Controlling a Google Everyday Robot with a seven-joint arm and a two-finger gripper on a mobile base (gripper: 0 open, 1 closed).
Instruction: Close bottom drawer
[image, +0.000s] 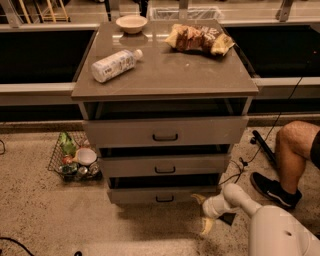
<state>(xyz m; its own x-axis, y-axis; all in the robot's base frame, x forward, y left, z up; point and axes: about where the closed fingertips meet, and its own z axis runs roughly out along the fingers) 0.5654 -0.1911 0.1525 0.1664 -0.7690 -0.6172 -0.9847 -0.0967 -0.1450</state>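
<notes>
The bottom drawer is the lowest of three in the grey-brown cabinet. It stands pulled out a little, with a dark gap above its short front panel and a small dark handle at its middle. My gripper hangs low at the drawer front's right end, just in front of it. It is open, with nothing between its fingers. One yellowish finger lies close to the panel's right edge and the other points down toward the floor. My white arm comes in from the lower right.
The middle drawer and top drawer also stand partly out. A bottle, a bowl and a snack bag lie on the cabinet top. A wire basket sits on the floor left. A person's leg, shoe and cables are right.
</notes>
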